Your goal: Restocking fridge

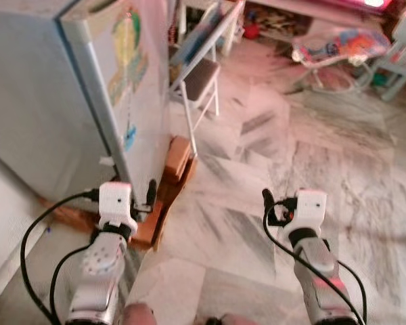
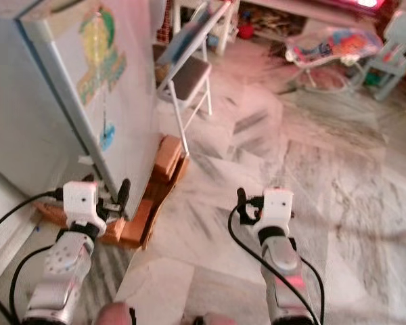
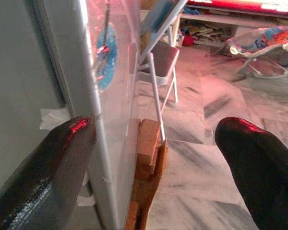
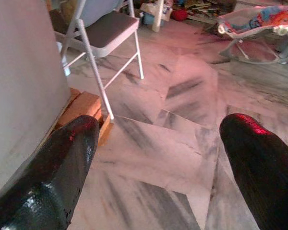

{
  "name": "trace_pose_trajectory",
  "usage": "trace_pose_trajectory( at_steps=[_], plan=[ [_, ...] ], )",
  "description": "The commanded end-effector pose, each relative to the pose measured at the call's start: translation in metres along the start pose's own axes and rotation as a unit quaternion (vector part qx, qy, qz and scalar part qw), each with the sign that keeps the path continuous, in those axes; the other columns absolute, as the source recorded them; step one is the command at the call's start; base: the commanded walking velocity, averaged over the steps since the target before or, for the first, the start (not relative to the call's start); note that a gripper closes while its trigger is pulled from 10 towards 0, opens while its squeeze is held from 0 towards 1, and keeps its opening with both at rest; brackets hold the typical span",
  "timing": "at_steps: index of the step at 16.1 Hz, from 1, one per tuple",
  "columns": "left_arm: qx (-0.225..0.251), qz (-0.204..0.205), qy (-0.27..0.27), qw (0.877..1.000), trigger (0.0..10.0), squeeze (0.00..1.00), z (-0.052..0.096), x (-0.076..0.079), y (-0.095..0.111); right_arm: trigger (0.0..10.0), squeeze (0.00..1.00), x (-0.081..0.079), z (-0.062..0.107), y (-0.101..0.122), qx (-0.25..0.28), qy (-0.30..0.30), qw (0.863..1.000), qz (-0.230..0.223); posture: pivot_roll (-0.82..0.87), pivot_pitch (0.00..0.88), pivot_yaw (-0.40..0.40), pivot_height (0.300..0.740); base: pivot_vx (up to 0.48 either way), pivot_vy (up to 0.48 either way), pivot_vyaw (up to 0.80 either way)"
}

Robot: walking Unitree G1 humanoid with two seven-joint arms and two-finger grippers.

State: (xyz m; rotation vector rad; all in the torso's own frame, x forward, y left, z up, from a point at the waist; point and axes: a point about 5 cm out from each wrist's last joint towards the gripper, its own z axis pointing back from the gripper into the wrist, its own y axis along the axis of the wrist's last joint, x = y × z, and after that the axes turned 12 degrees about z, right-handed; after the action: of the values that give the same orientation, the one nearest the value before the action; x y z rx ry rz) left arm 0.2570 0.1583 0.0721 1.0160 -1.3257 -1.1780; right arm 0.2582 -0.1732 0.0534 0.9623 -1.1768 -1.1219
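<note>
- Standing upright at the robot's left in the left eye view, one fridge (image 1: 47, 101) has its long axis vertical and its stickered door (image 1: 132, 81) faces right; one folding chair (image 1: 199, 78) leans beside it; wooden blocks (image 1: 172, 169) lie at its base; two grippers are raised, left gripper (image 1: 145, 196) near the door edge, right gripper (image 1: 274, 203) over marble floor (image 1: 311, 149).
- Left wrist view: fingers (image 3: 43, 177) spread wide, door edge between them.
- Right wrist view: fingers (image 4: 259, 167) spread, empty; one baby bouncer (image 4: 259, 24) far off.
</note>
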Motion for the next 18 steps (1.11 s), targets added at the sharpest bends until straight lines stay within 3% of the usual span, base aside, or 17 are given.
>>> trace_pose_trajectory(
  at_steps=[1,4,8,18],
  plan=[
    [-0.002,0.0,0.003,1.0,10.0,0.0,0.002,0.002,-0.001,10.0,0.0,0.005,0.004,-0.006,-0.011,-0.007,1.0,0.006,0.13,0.115,-0.091,0.74,0.0,0.0,0.0],
    [0.001,-0.001,0.006,1.0,10.0,0.0,0.002,0.0,0.0,10.0,0.0,0.004,0.009,-0.01,-0.02,-0.004,1.0,0.006,0.13,0.128,-0.101,0.74,0.0,0.0,0.0],
    [0.006,-0.006,0.004,1.0,10.0,0.0,-0.004,-0.004,0.003,10.0,0.0,0.002,0.01,-0.01,-0.023,-0.003,1.0,0.004,0.12,0.129,-0.09,0.74,0.286,0.0,-0.48],
    [0.001,-0.007,0.011,1.0,10.0,0.0,-0.002,-0.009,0.0,10.0,0.0,0.004,0.005,-0.007,-0.015,0.0,1.0,0.009,0.13,0.129,-0.086,0.74,0.288,0.0,0.0]
  ],
)
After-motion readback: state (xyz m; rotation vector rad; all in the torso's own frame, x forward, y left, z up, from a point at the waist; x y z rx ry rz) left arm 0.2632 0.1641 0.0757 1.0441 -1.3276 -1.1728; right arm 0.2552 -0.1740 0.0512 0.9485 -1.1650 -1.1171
